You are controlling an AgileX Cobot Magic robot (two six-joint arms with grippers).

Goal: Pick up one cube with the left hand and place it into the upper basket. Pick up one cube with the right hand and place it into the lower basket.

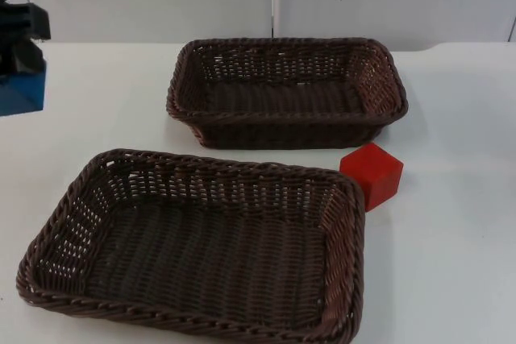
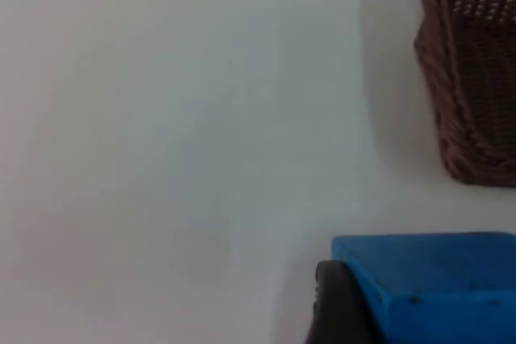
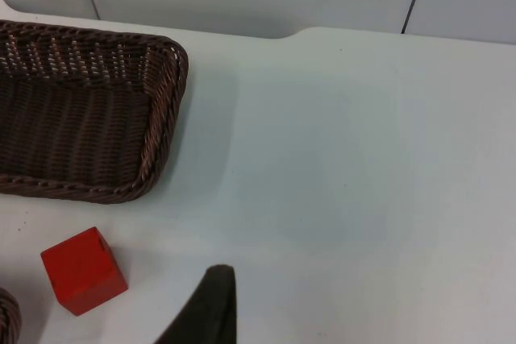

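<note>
Left end effector [image 1: 20, 78] gripping blue cube [image 1: 18, 90]

I count two brown wicker baskets, the upper basket [image 1: 286, 90] and the lower basket [image 1: 197, 243]. I count two cubes: one red cube [image 1: 372, 175] and one blue cube [image 1: 19, 86].

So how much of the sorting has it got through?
Nothing is in either basket yet. The left pincer is at the blue cube, off to the side. The red cube sits untouched between the upper basket and lower basket.
</note>
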